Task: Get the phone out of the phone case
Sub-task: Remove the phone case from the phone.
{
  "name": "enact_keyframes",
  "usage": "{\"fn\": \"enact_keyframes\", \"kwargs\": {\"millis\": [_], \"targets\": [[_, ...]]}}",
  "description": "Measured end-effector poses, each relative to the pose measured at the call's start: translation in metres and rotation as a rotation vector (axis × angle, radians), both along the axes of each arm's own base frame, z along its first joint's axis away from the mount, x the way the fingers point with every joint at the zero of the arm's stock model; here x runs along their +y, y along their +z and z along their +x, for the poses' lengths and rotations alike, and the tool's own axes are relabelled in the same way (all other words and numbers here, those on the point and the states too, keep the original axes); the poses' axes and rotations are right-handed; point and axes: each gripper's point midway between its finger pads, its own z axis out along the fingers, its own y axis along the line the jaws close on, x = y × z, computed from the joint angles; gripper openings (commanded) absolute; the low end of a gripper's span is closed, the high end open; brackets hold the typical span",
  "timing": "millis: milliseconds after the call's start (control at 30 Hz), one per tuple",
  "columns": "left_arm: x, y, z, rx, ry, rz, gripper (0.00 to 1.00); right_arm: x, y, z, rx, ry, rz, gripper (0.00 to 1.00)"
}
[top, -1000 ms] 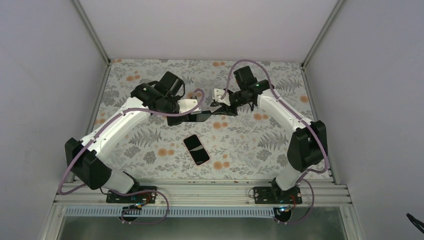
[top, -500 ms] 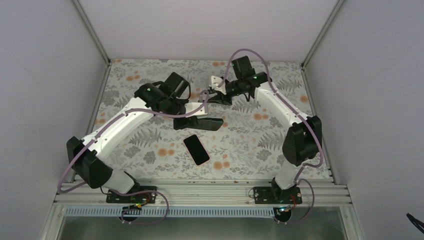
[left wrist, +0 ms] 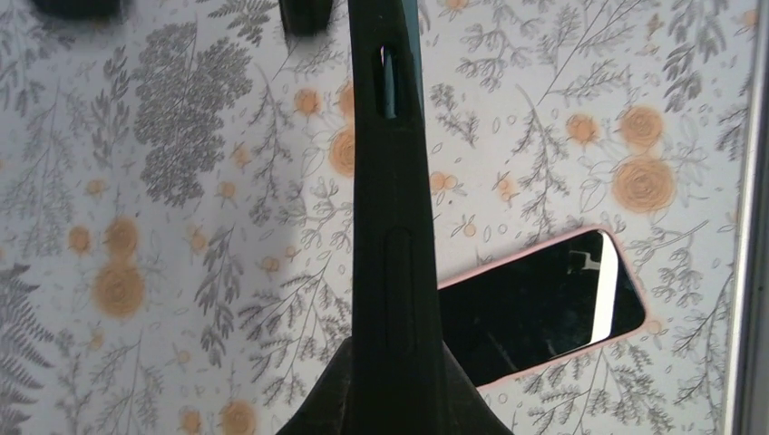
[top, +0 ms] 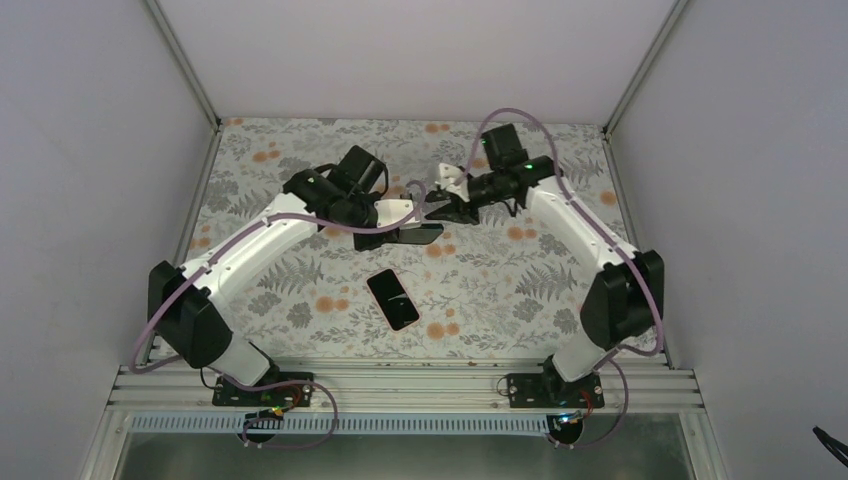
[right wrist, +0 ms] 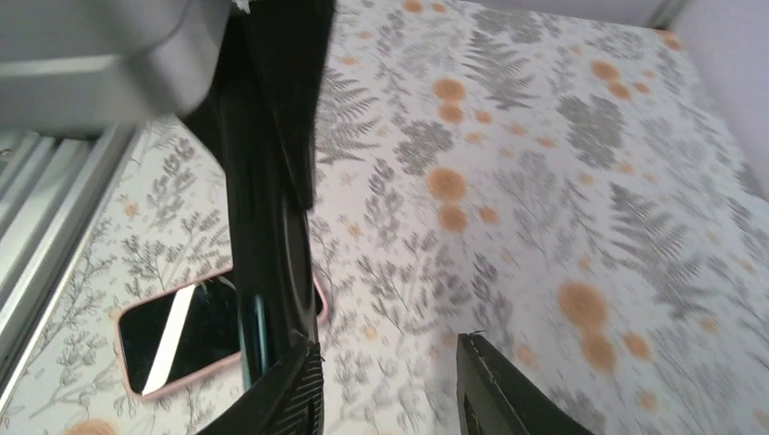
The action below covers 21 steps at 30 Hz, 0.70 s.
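My left gripper (top: 392, 222) is shut on one end of a black phone case (top: 420, 235) and holds it edge-up above the table. In the left wrist view the case (left wrist: 392, 181) runs away from my gripper (left wrist: 396, 381), with a teal strip showing in its side slot. My right gripper (top: 446, 208) is open at the case's far end. In the right wrist view the case (right wrist: 267, 199) lies against the outer side of the left finger (right wrist: 295, 394), not between the jaws (right wrist: 390, 390). A phone with a pink rim (top: 392, 298) lies screen-up on the table below the case.
The floral table cover (top: 500, 280) spreads all round. The pink-rimmed phone also shows in the left wrist view (left wrist: 544, 308) and the right wrist view (right wrist: 181, 335). Grey walls close the back and sides. A metal rail (top: 400, 385) runs along the near edge.
My right gripper swung back and away from the case, then returned to its far end, open. My left gripper kept the case and shifted it slightly. The pink-rimmed phone has not moved.
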Motion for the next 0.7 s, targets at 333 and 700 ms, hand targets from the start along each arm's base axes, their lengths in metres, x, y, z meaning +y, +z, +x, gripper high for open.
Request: {"fn": "enact_keyframes", "kwargs": {"millis": [333,700], "targets": [[0.016,0.005,0.001,-0.054,0.038,0.029,0.02,-0.036,0.006,-0.009,-0.043,-0.056,0.000,0.38],[0.016,0.015,0.000,-0.057,0.038,0.022,0.02,-0.035,-0.009,-0.009,-0.038,-0.059,-0.006,0.37]]}}
